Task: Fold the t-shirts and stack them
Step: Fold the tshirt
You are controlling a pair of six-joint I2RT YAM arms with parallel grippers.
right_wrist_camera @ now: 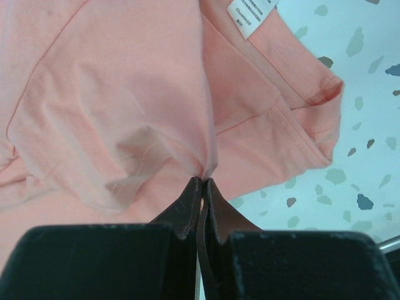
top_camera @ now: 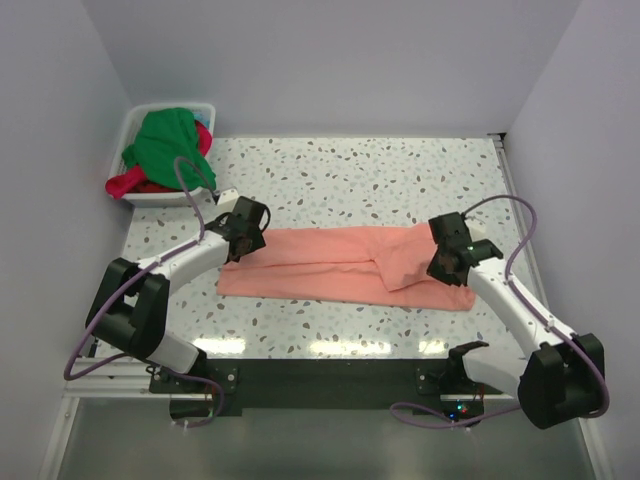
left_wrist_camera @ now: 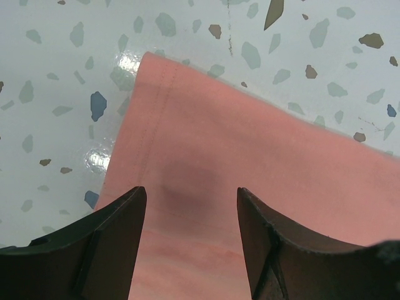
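Top view: salmon-pink t-shirt (top_camera: pixel 335 265) lies flat as a long band, left to right across the middle of the speckled table (top_camera: pixel 350 170), with a looser flap doubled over near its right end. Left gripper (top_camera: pixel 245 235) sits over the band's left end, right gripper (top_camera: pixel 445 262) over the right end, 1 arm per end. White tub (top_camera: pixel 135 125) stands at the far-left corner, well apart from the band, with the green t-shirt (top_camera: pixel 170 135) heaped on top and the red-magenta t-shirt (top_camera: pixel 125 185) spilling over the tub's near rim. Left wrist view: jaws are apart, the 2 fingers (left_wrist_camera: pixel 119 240) straddle pink cloth with nothing between them. A stitched hem edge and 1 corner of the shirt run out ahead onto bare table, and a soft shadow falls on the cloth between the fingers. Cannot tell if the tips touch the fabric. Right wrist view: jaws are closed tight, with a pucker of pink cloth pinched at the very tips and creases fanning out from that spot. A white label (right_wrist_camera: pixel 250 12) shows at the top, and a stitched, doubled edge lies to the right on the table. The cloth bunches up toward the pinch, the rest lies flat
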